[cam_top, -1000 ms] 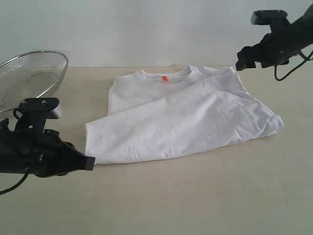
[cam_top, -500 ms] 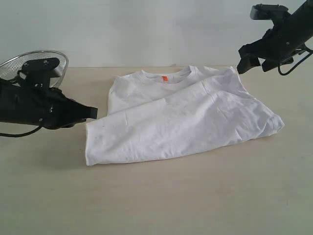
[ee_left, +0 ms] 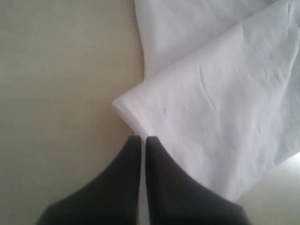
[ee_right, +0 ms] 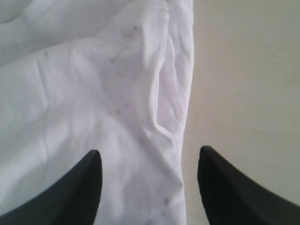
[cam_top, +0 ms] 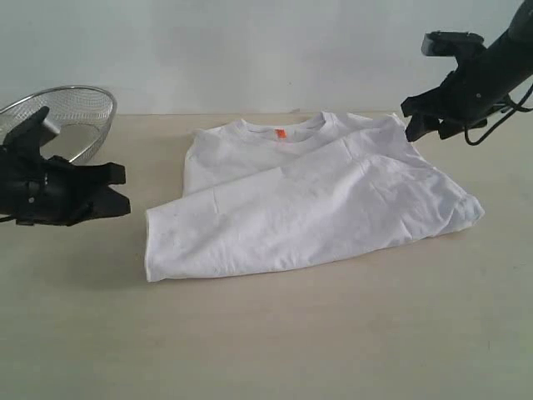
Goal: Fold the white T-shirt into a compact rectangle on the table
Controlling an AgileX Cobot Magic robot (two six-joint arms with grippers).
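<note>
The white T-shirt (cam_top: pixel 308 200) lies on the table (cam_top: pixel 333 333), its lower part folded diagonally up over the chest; the orange neck tag (cam_top: pixel 281 133) shows at the collar. My left gripper (cam_top: pixel 123 190) is shut and empty, a little to the left of the far corner of the shirt's left end. In the left wrist view its tips (ee_left: pixel 141 138) sit just short of that corner. My right gripper (cam_top: pixel 414 121) hovers open over the shirt's far right shoulder. In the right wrist view the shirt's edge (ee_right: pixel 180 136) runs between the open jaws (ee_right: pixel 150 157).
A round wire-mesh basket (cam_top: pixel 75 108) stands at the far left, just behind my left arm. A pale wall (cam_top: pixel 250 50) rises along the table's far edge. Bare tabletop (ee_right: pixel 248 70) lies beside the shirt's right edge.
My left gripper moved from the shirt's near-left corner toward the table's far side, staying shut. My right gripper dipped slightly toward the shoulder and its jaws narrowed. The shirt has not moved.
</note>
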